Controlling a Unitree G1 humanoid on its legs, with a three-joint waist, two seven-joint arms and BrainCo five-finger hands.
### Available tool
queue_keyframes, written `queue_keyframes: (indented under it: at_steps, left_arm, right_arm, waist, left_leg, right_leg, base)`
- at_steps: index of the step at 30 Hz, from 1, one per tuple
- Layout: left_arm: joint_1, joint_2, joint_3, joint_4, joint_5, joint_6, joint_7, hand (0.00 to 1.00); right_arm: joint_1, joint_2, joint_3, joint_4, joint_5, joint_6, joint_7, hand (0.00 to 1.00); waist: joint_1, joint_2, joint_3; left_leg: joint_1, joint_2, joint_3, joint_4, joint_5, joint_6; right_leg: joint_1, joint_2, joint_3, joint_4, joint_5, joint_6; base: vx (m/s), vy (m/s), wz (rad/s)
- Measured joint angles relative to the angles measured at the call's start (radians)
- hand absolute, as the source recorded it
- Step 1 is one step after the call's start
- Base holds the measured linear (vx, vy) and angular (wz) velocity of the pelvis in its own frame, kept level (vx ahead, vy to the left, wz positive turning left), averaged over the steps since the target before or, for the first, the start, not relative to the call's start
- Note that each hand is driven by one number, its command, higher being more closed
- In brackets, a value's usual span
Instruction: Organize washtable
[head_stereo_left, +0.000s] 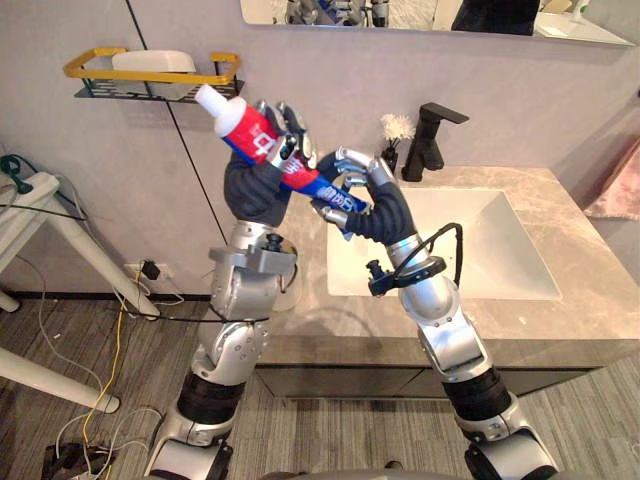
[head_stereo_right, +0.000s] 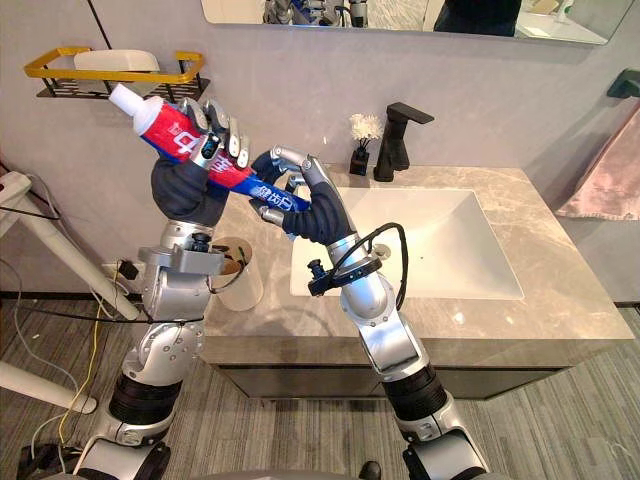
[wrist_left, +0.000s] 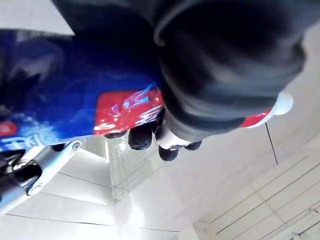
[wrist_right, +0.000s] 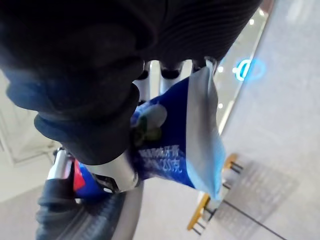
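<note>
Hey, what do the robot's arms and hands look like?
The left arm and right arm are silver-grey, rounded segments with black bands. The left hand and right hand have silver fingers with dark tips and a dark ribbed cover over wrist and back.

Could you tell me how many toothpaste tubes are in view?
1: the toothpaste tube is held in the air, left hand curled round its cap half, right hand gripping its tail end. Others may be hidden.

Sink basin (head_stereo_left: 500, 250) open; faucet (head_stereo_left: 428, 140), flower vase (head_stereo_left: 393, 146) crowd back edge; wall shelf (head_stereo_left: 140, 76) overhead left.
</note>
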Motion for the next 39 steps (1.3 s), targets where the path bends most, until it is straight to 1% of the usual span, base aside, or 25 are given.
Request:
queue_keyframes:
  at_steps: [2, 3, 5, 6, 7, 9, 10, 12, 14, 16, 17, 22, 23, 25, 26, 27, 28, 29, 31, 33, 34, 36, 39]
  left_arm:
    - [0.000, 0.055, 0.053, 0.002, 0.020, 0.011, -0.017, 1.00]
    - [0.001, 0.070, 0.071, 0.002, 0.029, 0.016, -0.021, 1.00]
    - [0.002, 0.129, 0.150, 0.002, 0.041, 0.017, -0.023, 1.00]
    - [0.002, 0.167, 0.211, 0.002, 0.047, 0.017, -0.022, 1.00]
    - [0.002, 0.187, 0.240, 0.002, 0.053, 0.015, -0.021, 1.00]
    - [0.001, 0.284, 0.348, 0.003, 0.061, 0.004, -0.017, 1.00]
    - [0.001, 0.308, 0.367, 0.003, 0.061, -0.007, -0.015, 1.00]
    - [-0.006, 0.396, 0.418, 0.005, 0.060, -0.040, -0.009, 1.00]
    - [-0.033, 0.425, 0.428, 0.006, 0.058, -0.060, 0.003, 1.00]
    - [-0.044, 0.435, 0.447, 0.005, 0.057, -0.091, 0.004, 1.00]
    - [-0.044, 0.435, 0.453, 0.005, 0.057, -0.096, 0.005, 1.00]
    - [-0.032, 0.430, 0.466, 0.005, 0.058, -0.101, 0.004, 1.00]
    - [-0.018, 0.424, 0.467, 0.002, 0.058, -0.102, 0.003, 1.00]
    - [0.045, 0.387, 0.464, -0.020, 0.072, -0.096, -0.002, 1.00]
    - [0.107, 0.349, 0.458, -0.050, 0.079, -0.089, -0.009, 1.00]
    - [0.192, 0.305, 0.435, -0.086, 0.085, -0.069, -0.032, 1.00]
    - [0.207, 0.298, 0.429, -0.091, 0.087, -0.063, -0.038, 1.00]
    - [0.256, 0.276, 0.404, -0.100, 0.103, -0.040, -0.061, 1.00]
    - [0.310, 0.267, 0.372, -0.116, 0.117, -0.008, -0.074, 1.00]
    - [0.344, 0.263, 0.357, -0.140, 0.136, 0.014, -0.113, 1.00]
    - [0.359, 0.263, 0.353, -0.156, 0.140, 0.020, -0.125, 1.00]
    - [0.389, 0.263, 0.335, -0.187, 0.183, 0.027, -0.169, 1.00]
    - [0.408, 0.263, 0.314, -0.204, 0.196, 0.038, -0.195, 1.00]
  right_arm:
    - [0.011, -0.007, -0.034, 0.000, 0.015, 0.000, 0.018, 0.00]
    - [0.014, -0.011, -0.041, 0.000, 0.019, 0.000, 0.019, 0.00]
    - [0.025, -0.028, -0.076, 0.000, 0.027, 0.001, 0.021, 0.00]
    - [0.033, -0.041, -0.097, 0.000, 0.031, 0.000, 0.023, 0.00]
    - [0.040, -0.046, -0.110, 0.000, 0.039, 0.000, 0.024, 0.00]
    - [0.078, -0.063, -0.150, 0.000, 0.057, 0.001, 0.036, 0.00]
    - [0.088, -0.067, -0.155, 0.000, 0.062, 0.001, 0.037, 0.00]
    - [0.124, -0.077, -0.166, 0.000, 0.076, 0.001, 0.039, 0.00]
    - [0.148, -0.077, -0.177, 0.000, 0.093, 0.001, 0.039, 0.00]
    - [0.157, -0.072, -0.175, 0.000, 0.099, 0.001, 0.040, 0.00]
    - [0.157, -0.072, -0.175, 0.000, 0.102, 0.001, 0.040, 0.00]
    - [0.180, -0.073, -0.177, 0.000, 0.107, 0.001, 0.040, 0.00]
    - [0.183, -0.072, -0.177, 0.000, 0.107, 0.001, 0.040, 0.00]
    - [0.200, -0.072, -0.181, -0.001, 0.107, 0.000, 0.041, 0.00]
    - [0.216, -0.072, -0.184, -0.001, 0.108, 0.000, 0.041, 0.00]
    - [0.234, -0.070, -0.191, -0.001, 0.108, 0.001, 0.043, 0.00]
    - [0.238, -0.070, -0.192, -0.001, 0.108, 0.001, 0.043, 0.00]
    - [0.246, -0.070, -0.192, -0.001, 0.109, 0.002, 0.047, 0.00]
    - [0.247, -0.063, -0.191, -0.001, 0.112, 0.002, 0.061, 0.00]
    - [0.251, -0.055, -0.192, -0.001, 0.130, 0.002, 0.061, 0.00]
    - [0.255, -0.051, -0.192, -0.001, 0.133, 0.002, 0.061, 0.00]
    - [0.263, -0.049, -0.192, -0.002, 0.145, 0.002, 0.061, 0.00]
    - [0.266, -0.049, -0.194, -0.002, 0.159, 0.002, 0.061, 0.00]
  waist:
    - [0.002, 0.006, 0.004]
    - [0.002, 0.008, 0.005]
    - [0.002, 0.011, 0.007]
    - [0.003, 0.011, 0.008]
    - [0.003, 0.012, 0.008]
    - [0.007, 0.012, 0.008]
    - [0.008, 0.012, 0.008]
    - [0.017, 0.012, 0.008]
    - [0.030, 0.012, 0.008]
    - [0.033, 0.012, 0.008]
    - [0.032, 0.012, 0.008]
    - [0.031, 0.012, 0.008]
    - [0.031, 0.013, 0.007]
    - [0.029, 0.015, 0.007]
    - [0.027, 0.015, 0.007]
    - [0.028, 0.015, 0.007]
    - [0.028, 0.015, 0.007]
    - [0.030, 0.015, 0.007]
    - [0.029, 0.015, 0.007]
    - [0.029, 0.015, 0.007]
    - [0.028, 0.015, 0.008]
    - [0.029, 0.016, 0.008]
    - [0.029, 0.016, 0.008]
  left_leg:
    - [0.001, 0.001, 0.000, -0.001, 0.000, 0.000]
    - [0.001, 0.001, 0.001, 0.000, 0.000, 0.000]
    - [0.002, 0.003, 0.003, -0.001, 0.000, 0.000]
    - [0.003, 0.004, 0.005, -0.002, 0.000, 0.000]
    - [0.004, 0.005, 0.007, -0.003, 0.000, 0.000]
    - [0.005, 0.006, 0.010, -0.004, 0.000, 0.000]
    - [0.005, 0.006, 0.010, -0.004, 0.000, 0.000]
    - [0.006, 0.005, 0.011, -0.005, -0.001, 0.000]
    - [0.006, 0.004, 0.011, -0.005, -0.001, 0.000]
    - [0.006, 0.004, 0.009, -0.004, -0.001, 0.000]
    - [0.006, 0.004, 0.009, -0.004, -0.001, 0.000]
    - [0.005, 0.004, 0.010, -0.004, 0.000, 0.000]
    - [0.006, 0.004, 0.010, -0.004, 0.000, 0.000]
    - [0.006, 0.004, 0.009, -0.004, -0.001, 0.000]
    - [0.005, 0.004, 0.009, -0.004, -0.001, 0.000]
    - [0.005, 0.004, 0.009, -0.004, -0.001, 0.000]
    - [0.005, 0.004, 0.009, -0.005, -0.001, 0.000]
    - [0.004, 0.004, 0.009, -0.005, -0.001, 0.000]
    - [0.004, 0.004, 0.008, -0.004, -0.001, 0.000]
    - [0.004, 0.003, 0.004, -0.004, -0.001, 0.000]
    - [0.004, 0.003, 0.002, -0.003, -0.001, 0.000]
    - [0.004, 0.003, 0.002, -0.002, -0.001, 0.000]
    - [0.003, 0.004, 0.002, -0.001, -0.001, 0.000]
  right_leg:
    - [0.001, 0.001, 0.000, 0.000, 0.000, 0.000]
    - [0.001, 0.001, 0.000, 0.000, 0.000, 0.000]
    - [0.001, 0.003, 0.001, 0.000, 0.000, 0.000]
    - [0.001, 0.004, 0.003, 0.000, 0.000, 0.000]
    - [0.001, 0.005, 0.003, 0.000, 0.000, 0.000]
    - [0.001, 0.005, 0.003, 0.000, 0.000, 0.000]
    - [0.001, 0.005, 0.003, 0.000, 0.000, 0.000]
    - [0.001, 0.005, 0.003, 0.000, 0.000, 0.000]
    - [0.001, 0.004, 0.003, 0.000, 0.000, 0.000]
    - [0.003, 0.004, 0.001, 0.000, 0.000, -0.001]
    - [0.002, 0.004, 0.001, 0.000, 0.000, -0.001]
    - [0.002, 0.004, 0.001, 0.000, 0.000, -0.001]
    - [0.002, 0.004, 0.002, 0.000, 0.000, -0.001]
    - [0.002, 0.003, 0.003, 0.000, 0.000, -0.001]
    - [0.001, 0.003, 0.003, 0.000, 0.000, -0.001]
    - [0.001, 0.003, 0.002, 0.000, -0.001, -0.001]
    - [0.001, 0.004, 0.001, 0.000, -0.001, -0.001]
    - [0.001, 0.003, 0.000, 0.000, -0.001, -0.001]
    - [0.001, 0.003, -0.001, 0.000, -0.001, -0.001]
    - [0.003, 0.003, -0.001, 0.000, -0.001, -0.001]
    - [0.003, 0.003, -0.001, 0.000, -0.001, -0.001]
    - [0.003, 0.003, -0.002, 0.000, -0.001, -0.001]
    - [0.003, 0.003, -0.002, 0.000, -0.001, -0.001]
  base:
    - [0.00, 0.000, 0.00]
    - [0.00, 0.000, 0.00]
    - [0.00, 0.000, -0.02]
    - [0.00, 0.000, -0.03]
    - [0.00, 0.000, 0.00]
    - [0.00, 0.000, 0.00]
    - [0.00, 0.000, 0.00]
    - [0.00, 0.000, 0.00]
    - [0.00, 0.000, 0.00]
    - [0.00, 0.000, 0.00]
    - [0.00, 0.000, 0.00]
    - [0.00, 0.000, 0.00]
    - [0.00, 0.000, 0.00]
    - [0.00, 0.000, 0.00]
    - [0.00, 0.000, 0.00]
    - [0.00, 0.000, 0.00]
    - [0.00, 0.000, 0.04]
    - [0.00, 0.000, 0.00]
    - [0.00, 0.000, 0.00]
    - [0.00, 0.000, 0.00]
    - [0.00, 0.000, 0.00]
    - [0.00, 0.000, 0.00]
    - [0.00, 0.000, 0.00]
